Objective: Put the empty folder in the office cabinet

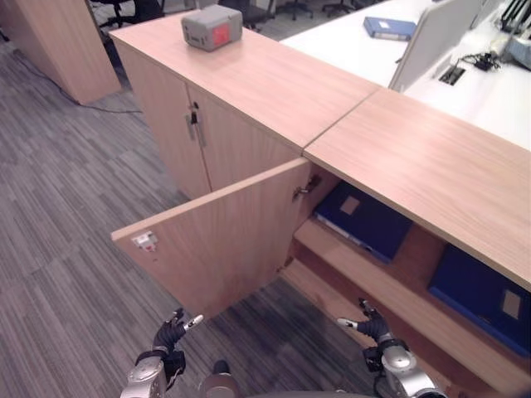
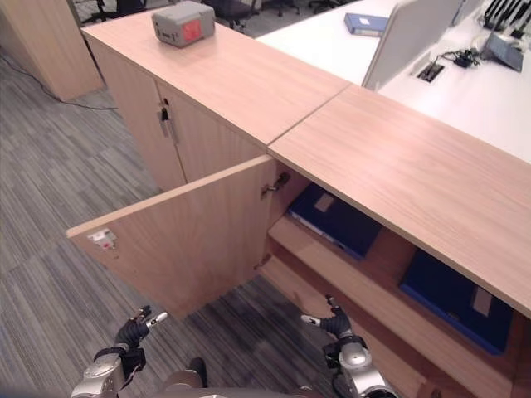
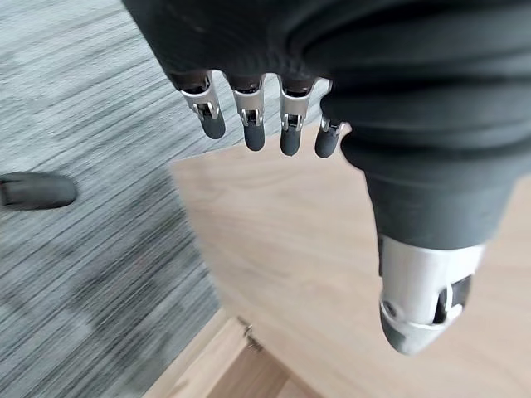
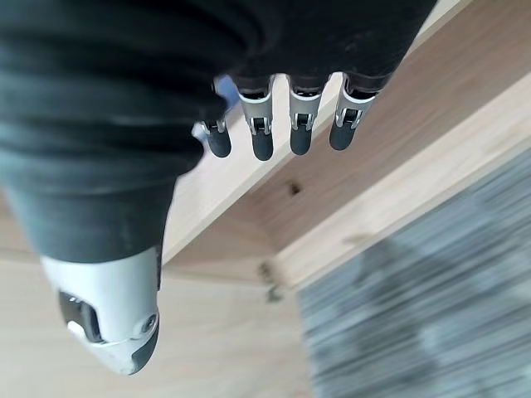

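A: Nearest first. What are the hands doing?

B: The left hand hangs low over the carpeted floor, in front of the open cabinet door. Its fingers are relaxed and only slightly bent, the thumb apart, and it holds nothing. The right hand hangs low in front of the open cabinet's lower shelf, fingers likewise loose, and it also holds nothing.

A: And the folder?

B: Neither hand touches one. Two blue folders lie in the office cabinet, under its top. The near blue folder rests tilted at the left end of the upper compartment, just past the door hinge, above and beyond the right hand and well apart from it. The second blue folder lies toward the right end of the same compartment, to the right of that hand and also apart from it.

A: Which of them is the empty one?

B: I cannot tell from here.

A: Further back?

B: To the left stands a closed cabinet with its handles together at the middle. A grey box with a red panel sits near the far left corner of its top. Beyond the cabinets is a white table with a third blue folder lying flat toward its far edge, beside a pale upright divider
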